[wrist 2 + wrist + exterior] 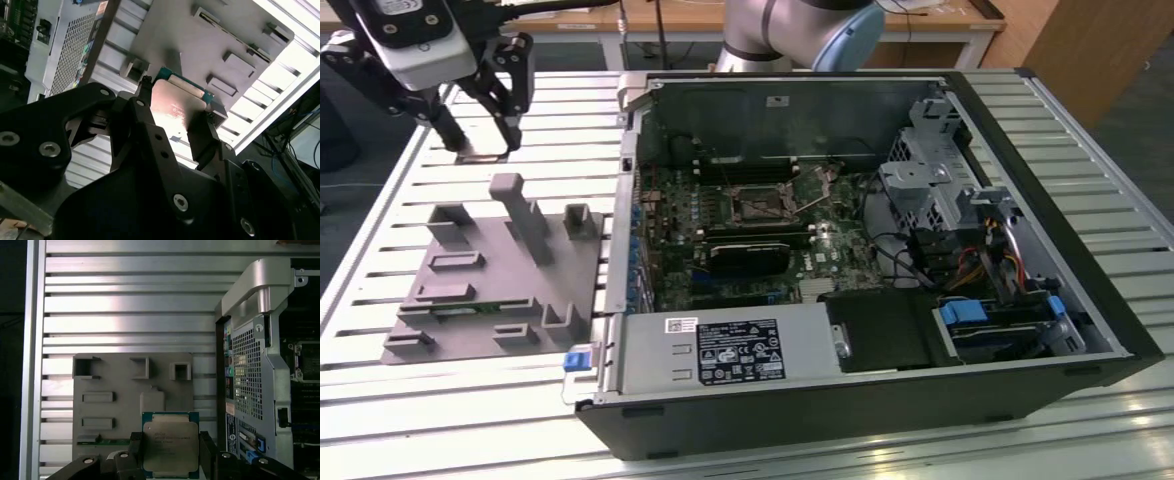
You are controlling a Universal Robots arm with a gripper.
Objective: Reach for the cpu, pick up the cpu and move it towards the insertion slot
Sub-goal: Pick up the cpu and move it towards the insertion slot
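Note:
The cpu (170, 444), a flat square chip with a silvery top and a green rim, sits between my gripper's (171, 452) two black fingers, which are shut on its opposite edges. The second wrist view shows the cpu (176, 102) clamped the same way by the gripper (177, 111). In the exterior view the gripper (478, 135) hangs over the slatted table at the far left, beyond the grey fixture (494, 280). The insertion slot (758, 205), a square socket with a metal frame, lies on the motherboard inside the open computer case, well to the exterior view's right of the gripper.
The open computer case (854, 400) takes up the middle and right of the table, and its metal side wall (630, 200) stands between gripper and motherboard. The grey fixture (115, 385) has upright posts and rectangular recesses. A green memory stick (107, 441) lies in it.

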